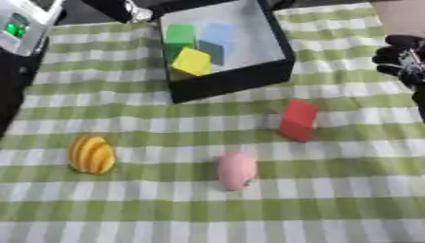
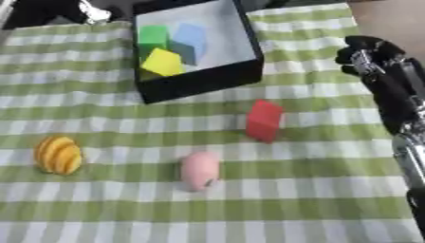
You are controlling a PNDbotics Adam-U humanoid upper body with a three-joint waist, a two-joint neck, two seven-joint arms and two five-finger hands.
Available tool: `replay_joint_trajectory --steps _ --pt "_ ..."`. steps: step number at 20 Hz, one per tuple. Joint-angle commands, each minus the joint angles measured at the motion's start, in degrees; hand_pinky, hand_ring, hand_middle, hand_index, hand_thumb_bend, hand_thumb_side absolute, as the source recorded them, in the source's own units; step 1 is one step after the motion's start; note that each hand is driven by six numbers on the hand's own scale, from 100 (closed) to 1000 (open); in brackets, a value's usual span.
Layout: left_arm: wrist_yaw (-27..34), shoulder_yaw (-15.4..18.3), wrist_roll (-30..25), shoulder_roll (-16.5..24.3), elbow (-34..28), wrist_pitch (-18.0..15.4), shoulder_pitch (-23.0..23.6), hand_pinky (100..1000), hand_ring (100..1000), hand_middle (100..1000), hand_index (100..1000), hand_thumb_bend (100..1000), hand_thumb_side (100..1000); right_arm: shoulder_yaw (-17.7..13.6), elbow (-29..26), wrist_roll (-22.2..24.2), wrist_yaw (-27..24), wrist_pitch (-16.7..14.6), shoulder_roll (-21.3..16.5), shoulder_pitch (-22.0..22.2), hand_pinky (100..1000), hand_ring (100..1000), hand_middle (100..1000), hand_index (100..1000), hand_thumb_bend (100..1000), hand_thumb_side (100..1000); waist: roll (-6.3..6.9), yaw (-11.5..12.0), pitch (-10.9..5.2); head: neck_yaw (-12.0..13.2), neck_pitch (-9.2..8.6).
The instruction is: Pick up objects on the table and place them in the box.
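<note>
Fingers (image 2: 369,50) of the right hand (image 2: 375,59) are open and hold nothing, hanging over the bench's (image 2: 332,199) right side beyond the box's right wall. A red block (image 2: 264,120) stands on the green-checked cloth just in front of the box (image 2: 199,80), its long axis nearly upright and tipped slightly right at the top. Nearer lies a pink egg-shaped piece (image 2: 200,170), long axis running away from the robot. Well to the left rests a ribbed yellow-orange piece (image 2: 58,154), its long axis running left to right. Inside the black box sit a green block (image 1: 179,35), a blue block (image 1: 216,40) and a yellow block (image 1: 192,61), the yellow one turned diamond-wise.
</note>
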Motion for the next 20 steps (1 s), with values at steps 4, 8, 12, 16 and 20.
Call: replay_joint_trajectory --steps 4,8,12,16,20 --pt "12.5 -1.9 0.8 13.1 -16.3 8.6 7.2 848 828 779 850 389 305 -0.9 -0.6 -0.4 0.2 -0.3 -1.9 0.0 836 765 653 775 100 535 -0.12 1.0 -3.05 -1.1 0.59" --pt "19.2 -1.8 3.1 20.0 -27.1 13.9 16.1 841 819 770 845 361 368 -1.0 -0.9 -0.6 0.1 -0.5 -2.1 0.3 836 765 653 775 100 534 -0.68 1.2 -3.14 -1.9 0.58" --pt "22.8 -2.0 4.9 26.0 -36.1 18.2 23.6 830 808 763 839 365 402 -1.0 -1.1 -0.6 0.1 -0.6 -2.2 0.4 836 765 653 775 100 534 -1.12 1.3 -2.95 -2.1 0.43" --pt "23.1 -2.9 4.1 29.1 -38.5 18.3 27.9 832 813 780 848 383 454 -0.9 -1.1 -0.6 0.2 -0.6 -2.1 0.4 836 765 653 775 100 536 -1.38 1.3 -2.71 -2.0 0.37" --pt "21.4 -3.8 1.7 29.8 -38.6 17.8 30.1 832 814 795 860 392 491 -0.8 -1.1 -0.5 0.3 -0.6 -2.0 0.5 835 765 653 775 100 538 -1.59 1.1 -2.56 -1.8 0.56"
